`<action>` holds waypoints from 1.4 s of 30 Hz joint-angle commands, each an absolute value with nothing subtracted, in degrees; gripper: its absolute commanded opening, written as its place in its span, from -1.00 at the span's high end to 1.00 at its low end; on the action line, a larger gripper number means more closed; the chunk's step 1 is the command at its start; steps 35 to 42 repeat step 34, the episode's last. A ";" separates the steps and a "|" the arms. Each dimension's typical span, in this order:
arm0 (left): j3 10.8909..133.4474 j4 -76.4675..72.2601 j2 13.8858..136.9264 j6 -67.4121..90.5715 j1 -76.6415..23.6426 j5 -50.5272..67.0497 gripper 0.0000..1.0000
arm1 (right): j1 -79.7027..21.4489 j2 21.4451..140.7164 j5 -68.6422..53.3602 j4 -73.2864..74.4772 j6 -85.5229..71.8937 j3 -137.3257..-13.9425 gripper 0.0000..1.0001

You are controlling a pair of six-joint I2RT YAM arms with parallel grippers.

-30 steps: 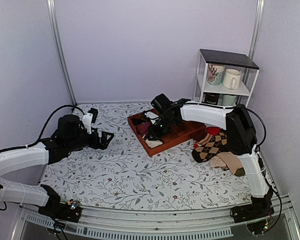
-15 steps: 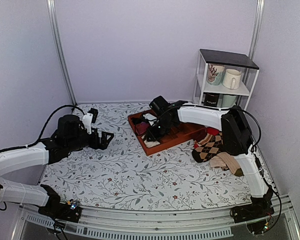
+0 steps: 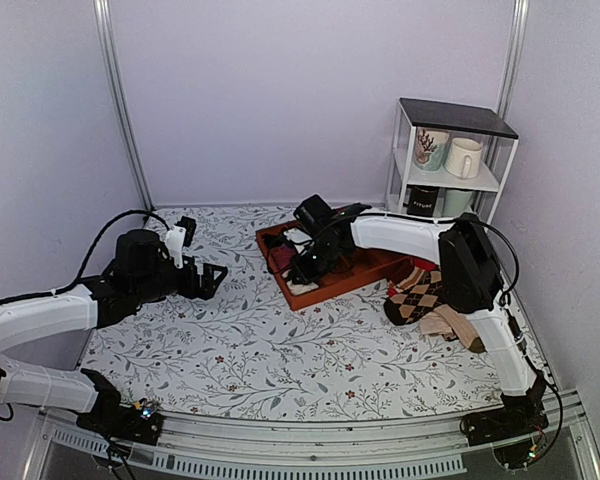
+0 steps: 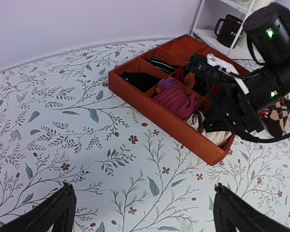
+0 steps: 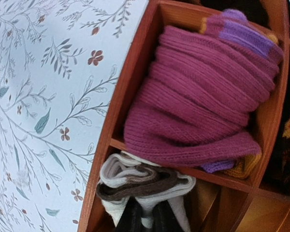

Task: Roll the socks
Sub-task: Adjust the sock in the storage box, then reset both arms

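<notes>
The socks (image 5: 140, 186) are a cream-white roll with a dark brown band, sitting in the near corner compartment of the red-brown tray (image 5: 130, 82). My right gripper (image 5: 152, 220) is shut on the socks, its dark fingers pinching the cream fabric from above. In the top view the right gripper (image 3: 305, 268) is down in the tray (image 3: 330, 292) over the socks (image 3: 302, 286). The left wrist view shows the socks (image 4: 216, 136) under the right gripper (image 4: 222, 121). My left gripper (image 3: 212, 280) is open and empty above the table, left of the tray; its fingertips (image 4: 53, 212) stand wide apart.
A magenta sock roll (image 5: 203, 96) fills the neighbouring compartment; dark socks (image 4: 137, 79) lie further back in the tray. Argyle socks (image 3: 420, 292) and a tan sock (image 3: 460, 325) lie on the table right of the tray. A white shelf with mugs (image 3: 450, 160) stands at the back right.
My right gripper has shifted a little left and toward the tray's near corner with the socks. The left arm has not moved.
</notes>
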State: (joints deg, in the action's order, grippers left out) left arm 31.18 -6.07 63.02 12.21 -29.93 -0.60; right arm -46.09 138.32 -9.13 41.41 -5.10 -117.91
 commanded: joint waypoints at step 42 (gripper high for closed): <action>33.44 -1.09 59.14 12.09 -26.01 -5.41 -0.99 | -40.68 90.96 2.93 13.61 -11.08 -69.58 -0.99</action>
